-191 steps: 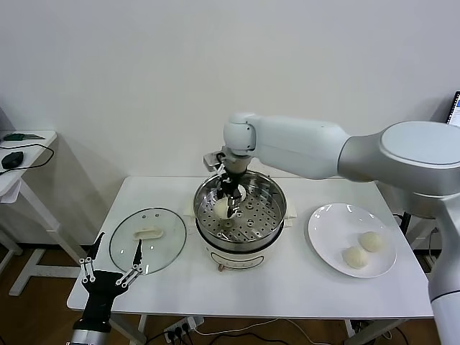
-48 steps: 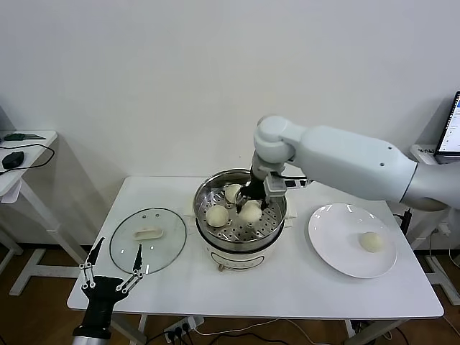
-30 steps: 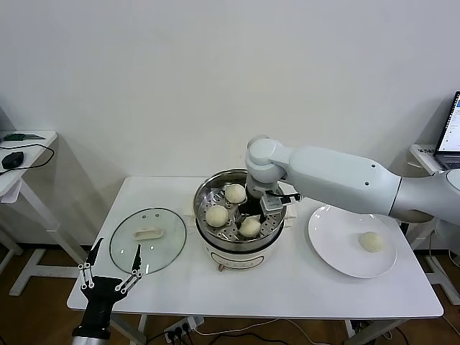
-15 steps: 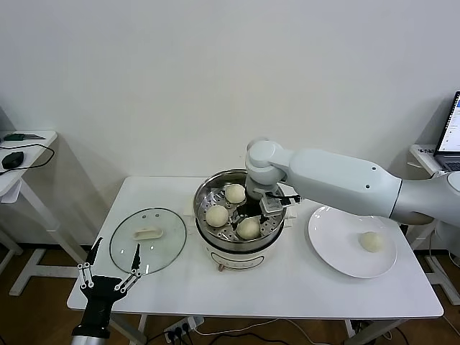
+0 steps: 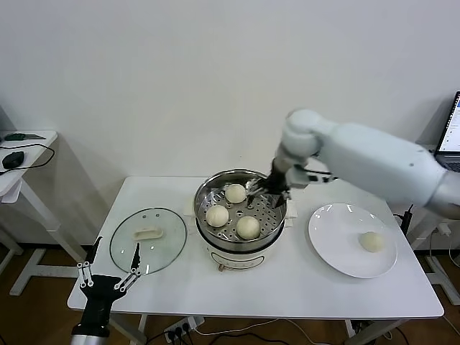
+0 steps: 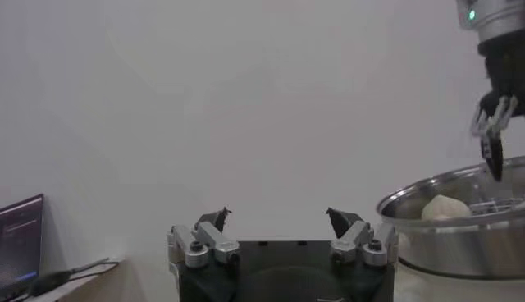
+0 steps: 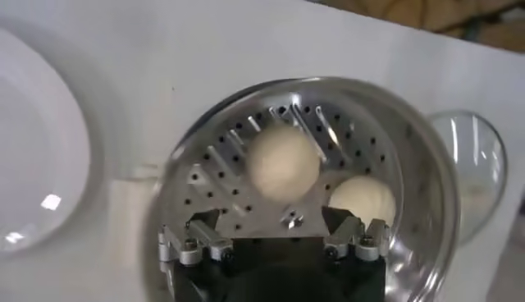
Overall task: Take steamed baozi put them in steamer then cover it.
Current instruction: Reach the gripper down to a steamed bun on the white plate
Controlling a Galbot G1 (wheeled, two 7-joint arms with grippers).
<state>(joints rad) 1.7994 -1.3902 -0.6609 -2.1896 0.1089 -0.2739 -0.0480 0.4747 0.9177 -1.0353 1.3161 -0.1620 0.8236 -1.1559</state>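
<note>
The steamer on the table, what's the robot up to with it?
It is loading buns into it. Three baozi sit in the steamer; a fourth waits on the white plate. The right gripper hangs open and empty over the steamer's rim. The glass cover lies flat on the table. The left gripper waits open by the table's front edge.

Three baozi (image 5: 248, 227) in the steamer (image 5: 208, 233), cover (image 5: 147, 239) left, plate (image 5: 338, 248) right.

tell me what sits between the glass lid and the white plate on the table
In the head view, the steamer stands between the cover and the plate, holding three baozi.
</note>
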